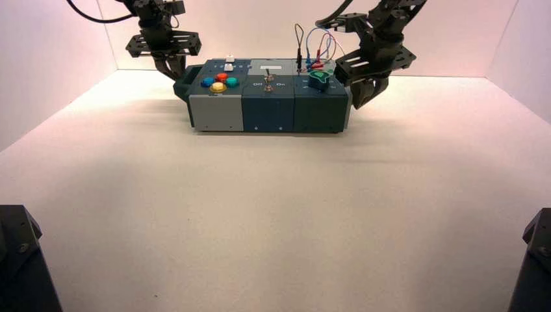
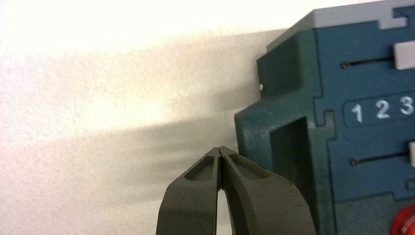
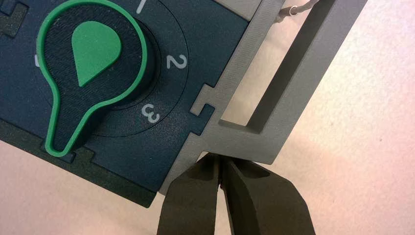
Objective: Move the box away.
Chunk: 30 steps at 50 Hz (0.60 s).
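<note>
The box (image 1: 269, 104), long and dark teal with a grey left front panel, stands across the far part of the white table. My left gripper (image 1: 170, 68) is shut and holds nothing. It hangs just outside the box's left end, fingertips closed beside the teal end handle (image 2: 288, 142). My right gripper (image 1: 364, 91) is at the box's right end, also shut and holding nothing. Its closed tips (image 3: 221, 159) sit against the near corner of the grey end handle (image 3: 288, 93), close to the green knob (image 3: 93, 63).
Red, blue, yellow and teal round buttons (image 1: 218, 82) sit on the box's left part, a toggle switch (image 1: 268, 83) mid-box, looped wires (image 1: 315, 49) at the back right. White sliders (image 2: 403, 54) show by the digits 1 2 3. White walls close in behind. Dark arm bases (image 1: 19, 260) fill the near corners.
</note>
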Motion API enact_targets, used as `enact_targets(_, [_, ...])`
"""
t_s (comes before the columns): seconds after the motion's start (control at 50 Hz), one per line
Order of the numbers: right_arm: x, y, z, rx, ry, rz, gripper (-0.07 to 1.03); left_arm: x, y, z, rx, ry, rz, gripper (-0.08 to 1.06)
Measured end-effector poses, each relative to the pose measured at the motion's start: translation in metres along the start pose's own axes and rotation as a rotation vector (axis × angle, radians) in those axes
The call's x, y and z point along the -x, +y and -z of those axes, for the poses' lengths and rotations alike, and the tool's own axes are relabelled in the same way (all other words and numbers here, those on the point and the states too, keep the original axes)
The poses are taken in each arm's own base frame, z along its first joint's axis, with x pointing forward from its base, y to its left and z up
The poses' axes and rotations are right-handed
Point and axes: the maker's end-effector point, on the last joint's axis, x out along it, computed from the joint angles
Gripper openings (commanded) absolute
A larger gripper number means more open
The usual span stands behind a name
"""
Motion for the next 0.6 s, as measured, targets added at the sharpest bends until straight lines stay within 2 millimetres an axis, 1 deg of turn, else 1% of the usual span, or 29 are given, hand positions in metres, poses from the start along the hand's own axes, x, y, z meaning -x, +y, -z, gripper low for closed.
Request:
enact_targets(0.18, [0.001, 0.0, -0.003, 0.001, -0.002, 0.0, -0.02, 0.002, 0.0, -0.002, -0.004, -0.003, 0.0, -0.03])
enact_targets(0.28, [0.007, 0.0, -0.004, 0.001, 0.0, 0.0, -0.02, 0.007, -0.001, -0.002, -0.006, -0.003, 0.001, -0.03])
enact_targets(0.36, [0.013, 0.0, -0.005, 0.003, 0.0, 0.0, -0.02, 0.016, -0.003, 0.001, -0.007, 0.0, 0.004, -0.03])
enact_targets(0.52, [0.033, 0.001, -0.013, 0.006, -0.025, 0.002, -0.02, 0.035, -0.007, 0.006, -0.009, -0.003, 0.008, -0.03])
enact_targets(0.54, [0.036, 0.001, -0.015, 0.006, -0.031, 0.002, -0.02, 0.038, -0.011, 0.008, -0.017, 0.0, 0.013, -0.03])
enact_targets(0.6, [0.043, 0.013, -0.019, 0.033, -0.04, -0.008, -0.02, 0.043, -0.037, 0.012, -0.062, 0.004, 0.033, -0.03])
